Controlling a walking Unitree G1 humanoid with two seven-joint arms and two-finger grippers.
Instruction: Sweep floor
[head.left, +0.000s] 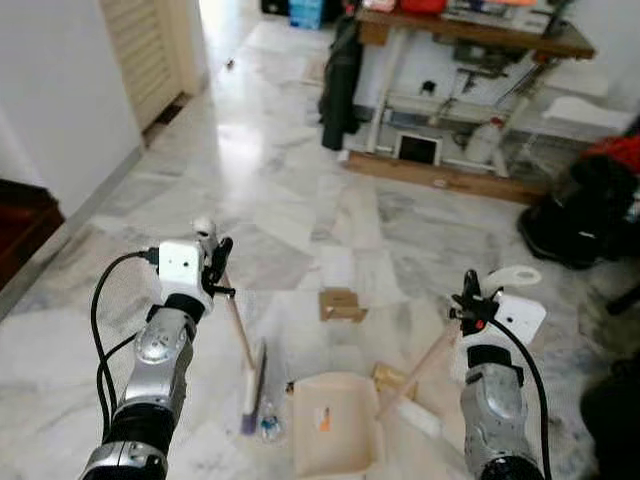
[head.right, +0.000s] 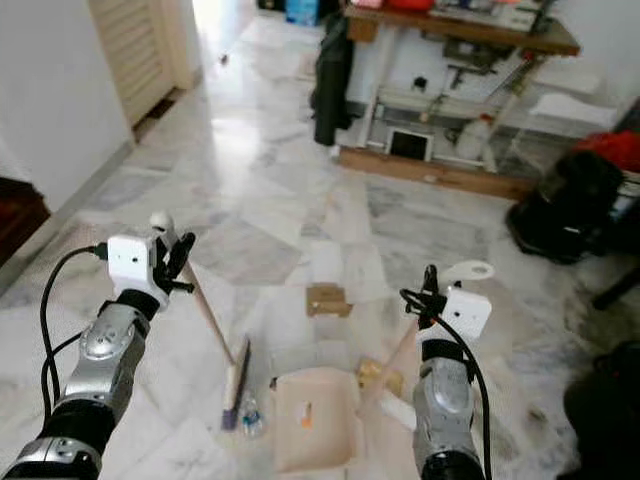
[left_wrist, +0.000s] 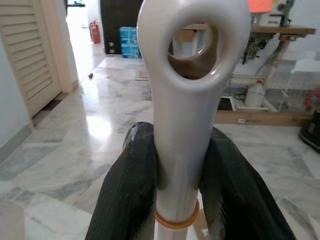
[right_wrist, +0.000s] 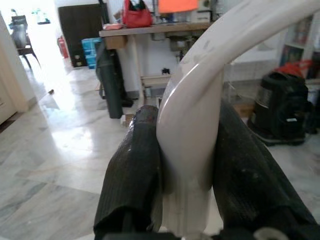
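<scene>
**Both grippers hold the sweeping tools above the marble floor**

On the left, the left gripper is raised and its fingers are clenched on the white top end of the broom, just under the hanging hole. The wooden stick goes down and to the right, and the broom head rests on the floor next to a small piece of clear plastic litter.

In the middle, the beige dustpan lies flat on the floor, a small gap away from the broom head. A small cardboard box lies a little further away, and a crumpled brown piece is just beside the pan's right edge.

On the right, the right gripper grasps the white curved handle of the dustpan's long stick, its fingers closed on both sides.

Far behind stands a bench with a sewing machine frame below.
</scene>
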